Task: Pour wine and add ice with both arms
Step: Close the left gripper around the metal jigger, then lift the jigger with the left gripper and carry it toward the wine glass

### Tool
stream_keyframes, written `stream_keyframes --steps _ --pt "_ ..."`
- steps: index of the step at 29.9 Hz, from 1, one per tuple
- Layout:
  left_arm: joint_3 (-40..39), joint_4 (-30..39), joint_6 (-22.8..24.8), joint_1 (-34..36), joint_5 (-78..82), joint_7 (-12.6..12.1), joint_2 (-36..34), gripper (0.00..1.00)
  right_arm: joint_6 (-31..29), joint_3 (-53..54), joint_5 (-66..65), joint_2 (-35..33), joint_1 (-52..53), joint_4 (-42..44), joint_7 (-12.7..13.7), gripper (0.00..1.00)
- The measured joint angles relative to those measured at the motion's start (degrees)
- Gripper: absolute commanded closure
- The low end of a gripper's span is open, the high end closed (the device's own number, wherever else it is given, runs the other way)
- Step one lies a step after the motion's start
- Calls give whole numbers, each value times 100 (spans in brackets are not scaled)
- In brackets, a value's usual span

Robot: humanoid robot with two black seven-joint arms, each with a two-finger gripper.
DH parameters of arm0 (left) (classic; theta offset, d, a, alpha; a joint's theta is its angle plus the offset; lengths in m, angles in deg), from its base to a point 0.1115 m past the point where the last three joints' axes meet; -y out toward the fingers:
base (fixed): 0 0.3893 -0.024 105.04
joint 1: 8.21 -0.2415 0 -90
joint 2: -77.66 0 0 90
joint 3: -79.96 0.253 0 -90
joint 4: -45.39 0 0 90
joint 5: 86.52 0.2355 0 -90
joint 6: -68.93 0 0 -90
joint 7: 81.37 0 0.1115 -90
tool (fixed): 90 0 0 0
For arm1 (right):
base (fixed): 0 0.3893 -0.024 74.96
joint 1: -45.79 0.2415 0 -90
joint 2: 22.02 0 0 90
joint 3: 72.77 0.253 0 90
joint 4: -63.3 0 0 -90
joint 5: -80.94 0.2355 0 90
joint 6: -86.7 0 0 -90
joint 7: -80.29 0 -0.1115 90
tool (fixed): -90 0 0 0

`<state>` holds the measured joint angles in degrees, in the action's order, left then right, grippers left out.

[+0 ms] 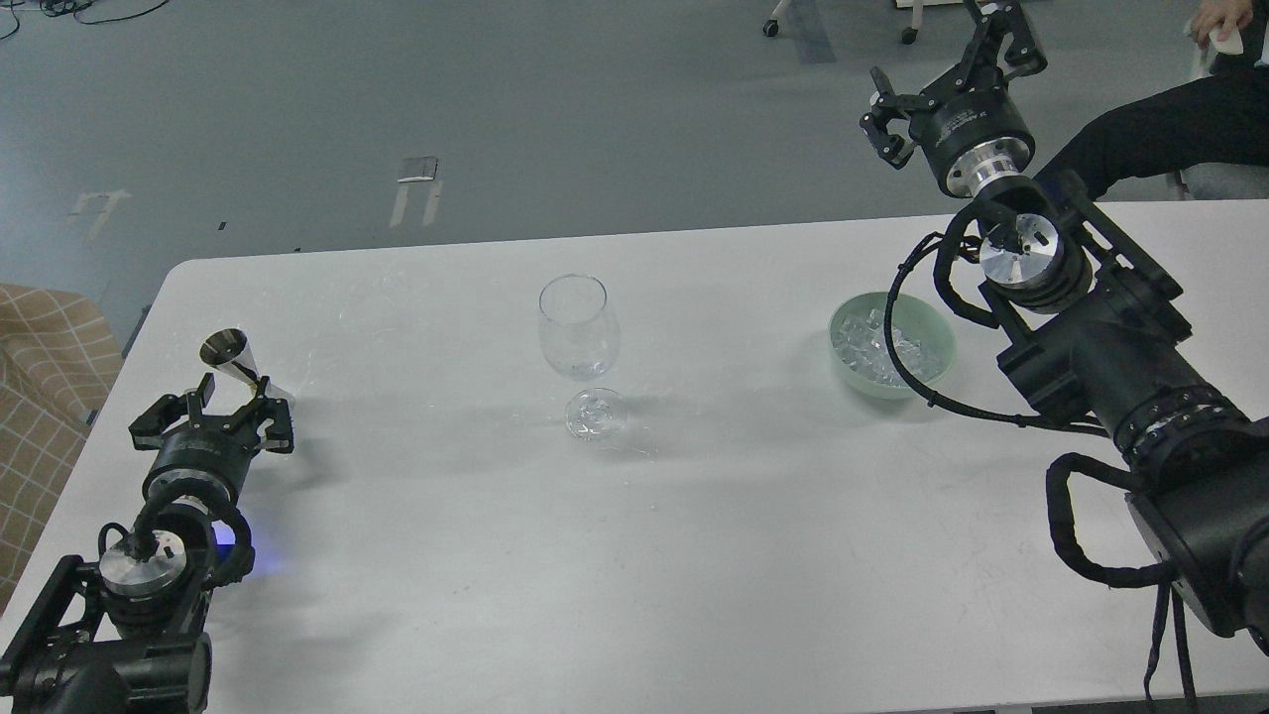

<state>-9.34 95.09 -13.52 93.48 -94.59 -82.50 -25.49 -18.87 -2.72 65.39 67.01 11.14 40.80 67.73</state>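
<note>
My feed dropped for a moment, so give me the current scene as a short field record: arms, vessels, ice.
left gripper: open, just short of a small metal measuring cup at the table's left end
right gripper: open, empty, raised beyond the table's far edge
wine glass: upright, mid-table, looks empty
green bowl: right of the glass, holding ice cubes
table: white
</note>
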Motion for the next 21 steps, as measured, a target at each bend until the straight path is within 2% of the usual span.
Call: stream_keyframes --steps 8,12,21 --pt "-1 -32 8 140 -9 -18 17 45 15 -133 -1 10 25 9 0 0" --pt "-1 -172 21 261 -10 -35 27 54 18 -190 -1 10 27 9 0 0" --pt "8 -468 696 386 -64 -37 39 58 19 -194 2 -15 33 9 0 0"
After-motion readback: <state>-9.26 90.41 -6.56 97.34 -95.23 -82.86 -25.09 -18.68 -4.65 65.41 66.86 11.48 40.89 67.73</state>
